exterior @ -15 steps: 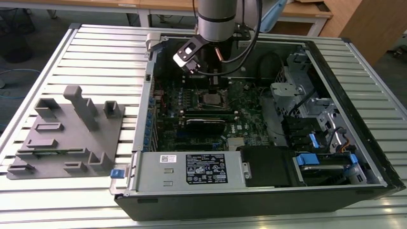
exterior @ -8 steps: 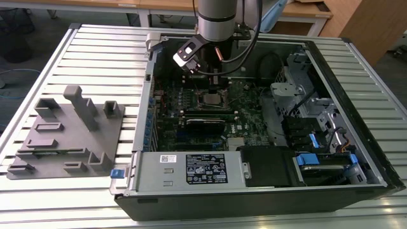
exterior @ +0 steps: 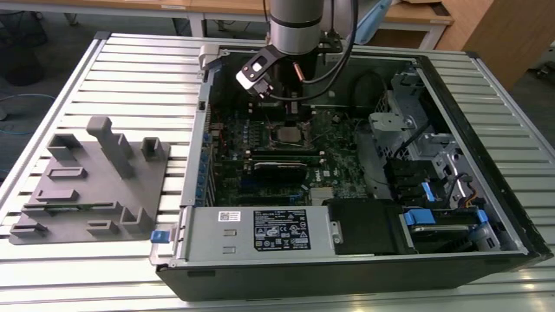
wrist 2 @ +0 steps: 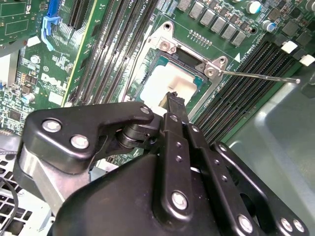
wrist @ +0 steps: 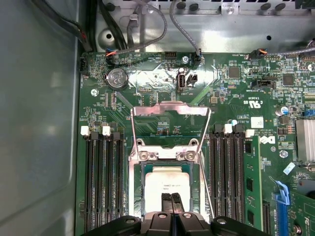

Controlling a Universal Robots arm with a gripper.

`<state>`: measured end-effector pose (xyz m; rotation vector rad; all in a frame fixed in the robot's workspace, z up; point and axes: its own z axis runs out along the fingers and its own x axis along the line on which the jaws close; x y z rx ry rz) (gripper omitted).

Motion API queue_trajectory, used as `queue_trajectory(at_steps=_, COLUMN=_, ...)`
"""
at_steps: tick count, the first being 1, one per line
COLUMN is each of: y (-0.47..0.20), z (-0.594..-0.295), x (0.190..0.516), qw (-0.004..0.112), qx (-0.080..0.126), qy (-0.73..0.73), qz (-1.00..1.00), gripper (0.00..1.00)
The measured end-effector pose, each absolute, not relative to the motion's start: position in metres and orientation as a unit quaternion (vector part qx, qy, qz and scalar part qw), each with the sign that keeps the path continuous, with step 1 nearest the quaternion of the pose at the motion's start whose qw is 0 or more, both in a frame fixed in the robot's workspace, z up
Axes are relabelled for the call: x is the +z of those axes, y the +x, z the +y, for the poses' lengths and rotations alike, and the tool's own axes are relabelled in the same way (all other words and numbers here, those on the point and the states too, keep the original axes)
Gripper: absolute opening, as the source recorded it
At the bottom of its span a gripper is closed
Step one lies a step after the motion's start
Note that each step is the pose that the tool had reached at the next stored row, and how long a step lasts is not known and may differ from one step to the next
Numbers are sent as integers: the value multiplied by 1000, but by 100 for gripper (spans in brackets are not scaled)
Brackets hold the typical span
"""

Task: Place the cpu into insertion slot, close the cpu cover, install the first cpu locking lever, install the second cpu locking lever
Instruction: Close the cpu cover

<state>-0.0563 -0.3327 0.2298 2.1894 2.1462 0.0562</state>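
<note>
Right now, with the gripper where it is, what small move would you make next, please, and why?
Probably lift the gripper straight up. The cpu already lies flat in the insertion slot, the shut fingertips sit low over its edge, and the cpu cover appears raised, so clearance comes first.

1 grey arm (exterior: pixel 293 23) angled steeply down from above, black gripper (wrist: pixel 172 196) pointing downward, its 2 fingers (wrist: pixel 167 204) pressed flat together
</note>
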Motion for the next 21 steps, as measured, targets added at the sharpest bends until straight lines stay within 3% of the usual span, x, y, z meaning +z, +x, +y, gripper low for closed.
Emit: queue_trajectory(at_steps=21, y=-56, z=-333, x=248, qw=38, qx=18, qy=713, qz=699, gripper=11)
